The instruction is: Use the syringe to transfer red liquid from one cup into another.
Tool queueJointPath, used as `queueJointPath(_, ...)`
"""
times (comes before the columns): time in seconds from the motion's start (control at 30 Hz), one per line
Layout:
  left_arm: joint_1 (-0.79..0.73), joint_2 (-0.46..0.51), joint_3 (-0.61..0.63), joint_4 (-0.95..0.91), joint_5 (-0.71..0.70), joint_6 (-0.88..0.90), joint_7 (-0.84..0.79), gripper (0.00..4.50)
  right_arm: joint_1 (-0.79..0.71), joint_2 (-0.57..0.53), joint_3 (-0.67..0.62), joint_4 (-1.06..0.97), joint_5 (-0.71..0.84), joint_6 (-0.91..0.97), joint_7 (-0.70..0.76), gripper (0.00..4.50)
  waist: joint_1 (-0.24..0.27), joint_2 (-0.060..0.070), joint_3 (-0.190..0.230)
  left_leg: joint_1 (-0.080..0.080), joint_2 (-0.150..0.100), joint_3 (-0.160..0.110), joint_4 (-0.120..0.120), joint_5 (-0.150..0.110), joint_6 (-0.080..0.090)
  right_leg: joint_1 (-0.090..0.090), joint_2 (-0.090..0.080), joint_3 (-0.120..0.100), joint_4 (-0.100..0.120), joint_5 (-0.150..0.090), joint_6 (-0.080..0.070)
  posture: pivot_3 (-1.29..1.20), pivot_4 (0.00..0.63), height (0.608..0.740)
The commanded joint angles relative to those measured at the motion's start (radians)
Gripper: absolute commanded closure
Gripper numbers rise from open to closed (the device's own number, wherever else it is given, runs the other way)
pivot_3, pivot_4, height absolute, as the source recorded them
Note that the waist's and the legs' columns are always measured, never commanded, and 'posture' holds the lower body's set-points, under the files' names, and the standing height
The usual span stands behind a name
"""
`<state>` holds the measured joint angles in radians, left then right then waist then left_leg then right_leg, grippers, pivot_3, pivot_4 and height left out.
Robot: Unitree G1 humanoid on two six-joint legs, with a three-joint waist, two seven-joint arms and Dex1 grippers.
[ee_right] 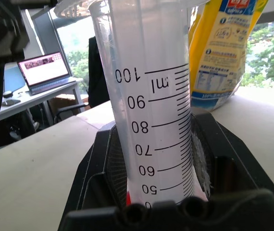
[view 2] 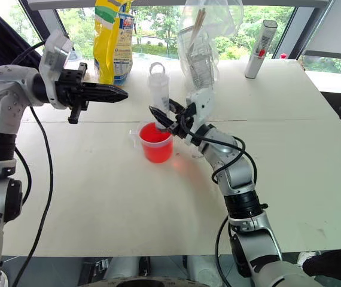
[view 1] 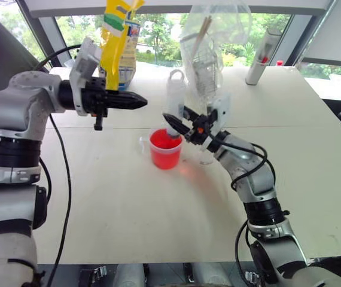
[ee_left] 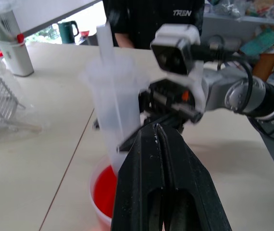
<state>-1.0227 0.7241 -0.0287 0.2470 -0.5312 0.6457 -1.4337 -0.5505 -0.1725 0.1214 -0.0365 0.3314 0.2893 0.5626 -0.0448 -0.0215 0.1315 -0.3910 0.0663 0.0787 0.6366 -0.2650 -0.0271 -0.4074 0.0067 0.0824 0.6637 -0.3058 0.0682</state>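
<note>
Gripping the syringe [view 2: 158, 89] by its clear barrel, the right gripper [view 2: 169, 122] holds it upright with its lower end in the red liquid [view 2: 154, 136] of the wide handled cup [view 2: 157, 149], which stands near the middle of the tabletop [view 2: 99, 197], somewhat toward its far edge. The plunger ring rises above the barrel. The left gripper [view 2: 115, 94] hangs in the air toward the far left corner, fingers pressed together and empty, pointing at the syringe. A yellow bag [view 2: 107, 39] stands at the far edge.
</note>
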Motion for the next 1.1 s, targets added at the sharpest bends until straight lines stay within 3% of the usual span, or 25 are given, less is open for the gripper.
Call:
queueJointPath(0.03, -0.055, -0.014, -0.004, 0.013, 0.007, -0.014, -0.006, 4.50, -0.001, 0.016, 0.014, -0.010, -0.021, -0.063, 0.015, 3.04, 0.000, 0.000, 0.000, 0.000, 0.000, 0.000, 0.000, 0.000, 0.000, 0.000, 0.000, 0.000, 0.000, 0.000, 0.000, 0.00, 0.150, 0.739)
queueJointPath(0.43, -0.129, -0.096, -0.020, 0.116, 0.059, -0.072, 0.005, 4.50, -0.001, 0.020, 0.032, 0.005, -0.054, -0.098, 0.031, 3.04, -0.001, 0.000, 0.000, 0.000, 0.000, 0.000, 0.001, 0.000, 0.000, 0.000, 0.000, 0.000, 0.001, 0.000, 0.000, 0.00, 0.150, 0.739)
queueJointPath(0.57, -0.142, -0.074, -0.016, 0.126, 0.060, -0.056, -0.023, 3.26, 0.000, 0.019, 0.031, 0.000, -0.056, -0.095, 0.032, 3.04, -0.001, 0.000, 0.000, 0.000, 0.000, 0.000, 0.001, 0.000, 0.000, 0.000, 0.000, 0.000, 0.001, 0.000, 0.000, 0.00, 0.150, 0.739)
queueJointPath(0.77, -0.147, -0.036, -0.014, 0.152, 0.085, -0.083, -0.050, 0.23, 0.000, 0.016, 0.034, -0.003, -0.057, -0.091, 0.037, 3.04, -0.002, 0.000, 0.000, 0.000, 0.000, 0.000, 0.001, 0.000, 0.000, 0.000, 0.000, 0.000, 0.001, 0.000, 0.000, 0.00, 0.150, 0.739)
queueJointPath(1.1, -0.153, -0.120, -0.016, 0.207, 0.079, -0.086, -0.027, 0.10, -0.007, 0.009, 0.035, -0.009, -0.057, -0.080, 0.046, 3.04, 0.001, 0.000, 0.000, 0.000, 0.000, 0.000, 0.002, 0.000, 0.000, 0.001, 0.000, 0.000, 0.001, 0.000, 0.000, 0.00, 0.150, 0.739)
